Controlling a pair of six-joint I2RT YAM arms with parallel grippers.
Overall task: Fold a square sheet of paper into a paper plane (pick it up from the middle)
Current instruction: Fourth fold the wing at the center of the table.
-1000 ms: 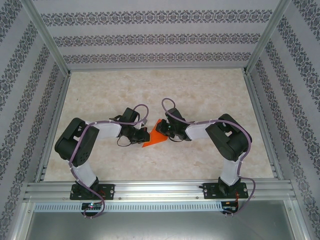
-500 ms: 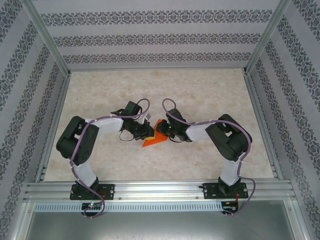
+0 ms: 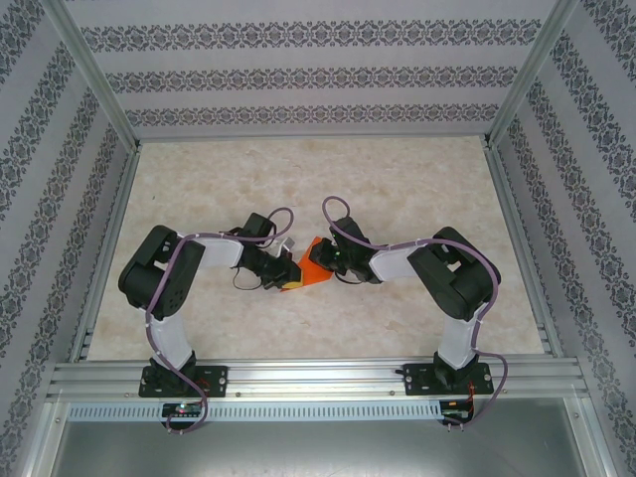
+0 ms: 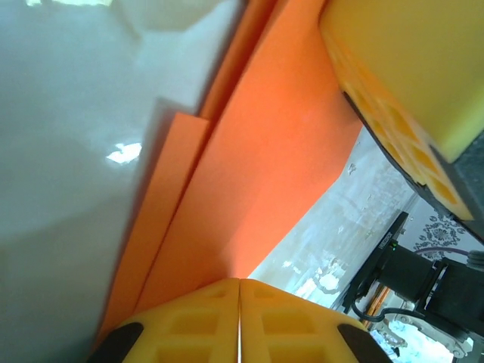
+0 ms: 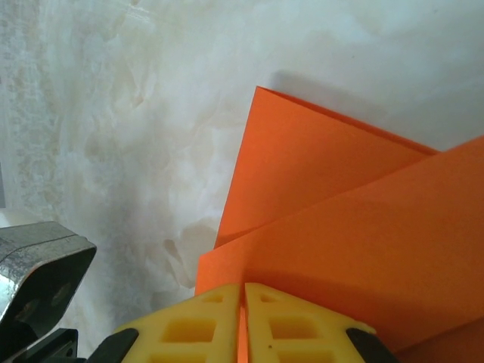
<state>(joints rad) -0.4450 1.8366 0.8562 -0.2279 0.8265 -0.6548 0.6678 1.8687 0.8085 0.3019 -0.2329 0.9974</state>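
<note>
Our right gripper [image 5: 243, 295] pinches the light, floppy paper [image 3: 311, 266]; our left gripper [image 4: 239, 291] touches it. We'd grip layered edges.

From above I can't read the folds of the orange paper [image 3: 314, 270]: too small at frame centre, partly under the left gripper [image 3: 289, 280] and right gripper [image 3: 322, 261]. My left wrist view cuts it off at the top edge, my right wrist view at the right edge.
</note>
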